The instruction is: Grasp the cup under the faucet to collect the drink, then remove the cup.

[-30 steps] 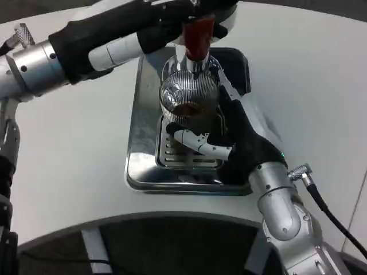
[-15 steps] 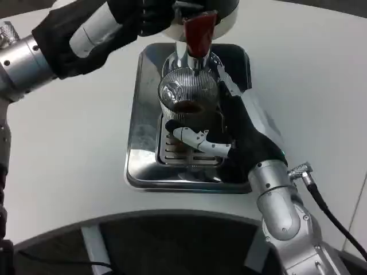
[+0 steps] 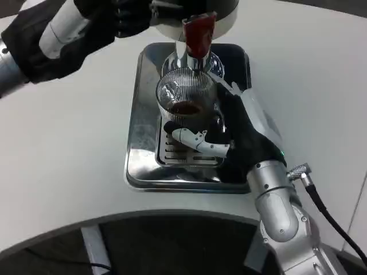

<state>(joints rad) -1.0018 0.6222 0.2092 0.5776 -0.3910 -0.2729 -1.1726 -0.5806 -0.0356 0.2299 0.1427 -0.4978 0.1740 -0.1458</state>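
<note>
A ribbed clear glass cup point(image 3: 184, 98) holding brown drink is held above the slotted grate of a steel drip tray point(image 3: 137, 154), right under the faucet with its red lever point(image 3: 197, 35). My right hand point(image 3: 232, 134) wraps around the cup from the right and front, fingers point(image 3: 198, 140) curled against its lower wall. My left hand point(image 3: 106, 20) is raised at the top left, beside the dispenser body point(image 3: 221, 11); its fingers are dark and partly cut off, so their pose is unclear.
The drip tray sits near the front edge of a white round table point(image 3: 69, 166). A black cable point(image 3: 327, 215) trails from my right forearm at the lower right. The table's front edge curves below the tray.
My left arm has drawn back up and to the left, away from the faucet lever. My right hand still holds the cup, which sits in about the same place in the picture.
</note>
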